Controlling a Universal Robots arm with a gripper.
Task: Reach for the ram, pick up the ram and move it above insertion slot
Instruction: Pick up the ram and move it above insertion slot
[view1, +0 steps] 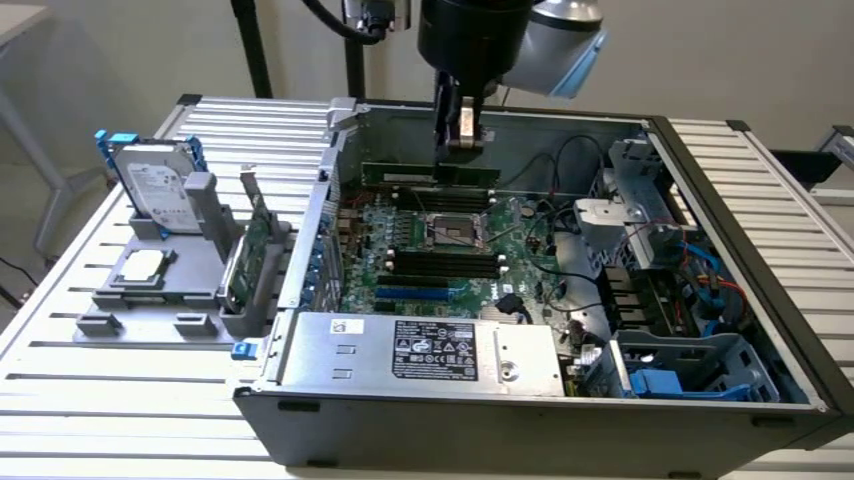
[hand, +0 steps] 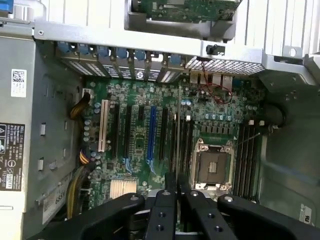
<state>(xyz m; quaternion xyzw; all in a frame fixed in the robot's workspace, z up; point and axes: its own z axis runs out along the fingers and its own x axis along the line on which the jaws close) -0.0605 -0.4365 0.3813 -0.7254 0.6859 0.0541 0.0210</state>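
Note:
My gripper (view1: 461, 150) hangs inside the open computer case (view1: 747, 300), shut on the ram (view1: 430, 175). The ram is a long narrow green stick, held level by its top edge, and it hovers high above the motherboard (view1: 441, 250) on the near side of the CPU socket (view1: 454, 228). In the wrist view the ram (hand: 178, 130) is a thin edge-on line running out from between the black fingers (hand: 165, 210). There it lies over the black memory slots (hand: 186, 145) beside the CPU socket (hand: 212, 167).
On the exterior view's left, a grey holder (view1: 160, 290) carries a hard drive (view1: 147, 185), a processor chip (view1: 140, 265) and a green expansion card (view1: 247, 260). The power supply (view1: 427, 350) fills the near side of the case, with cables and a drive cage (view1: 694, 370) at the right.

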